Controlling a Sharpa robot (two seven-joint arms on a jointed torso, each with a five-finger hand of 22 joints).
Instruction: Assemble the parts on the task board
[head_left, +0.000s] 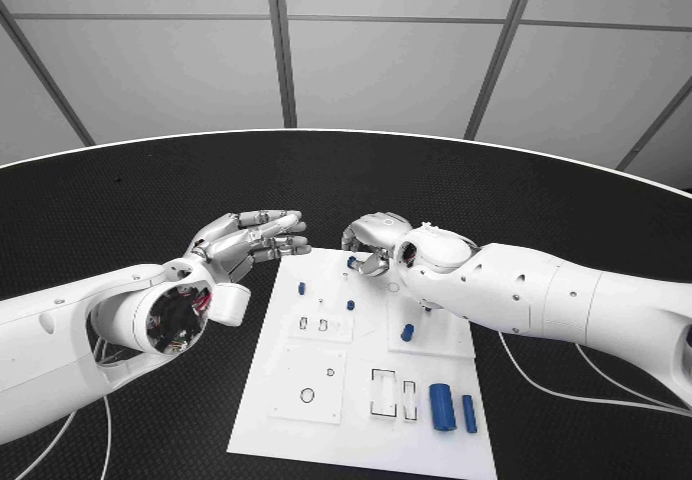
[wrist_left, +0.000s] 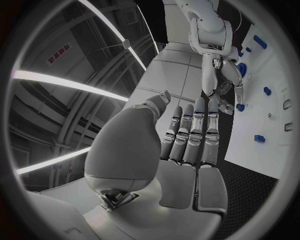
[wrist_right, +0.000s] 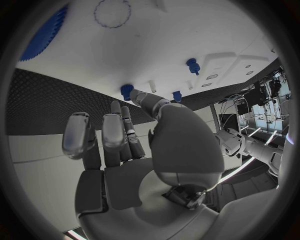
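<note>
White task board (head_left: 332, 400) sits in the middle of your black table (head_left: 144, 190), and both hands hang over its far end. Your left hand (head_left: 253, 238) is just off the board's far left corner, fingers (wrist_left: 190, 132) laid side by side and gently curled, with nothing in them. Your right hand (head_left: 378, 240) is over the far edge, fingers curled down toward a small blue part (head_left: 352, 263) there (whether they actually pinch it, you cannot tell from these angles). Look further down the board: small blue pegs (head_left: 349, 305) stand near the middle, a short blue piece (head_left: 407, 333) lies by the right arm, and two long blue cylinders (head_left: 443, 407) lie side by side near the closer right corner.
</note>
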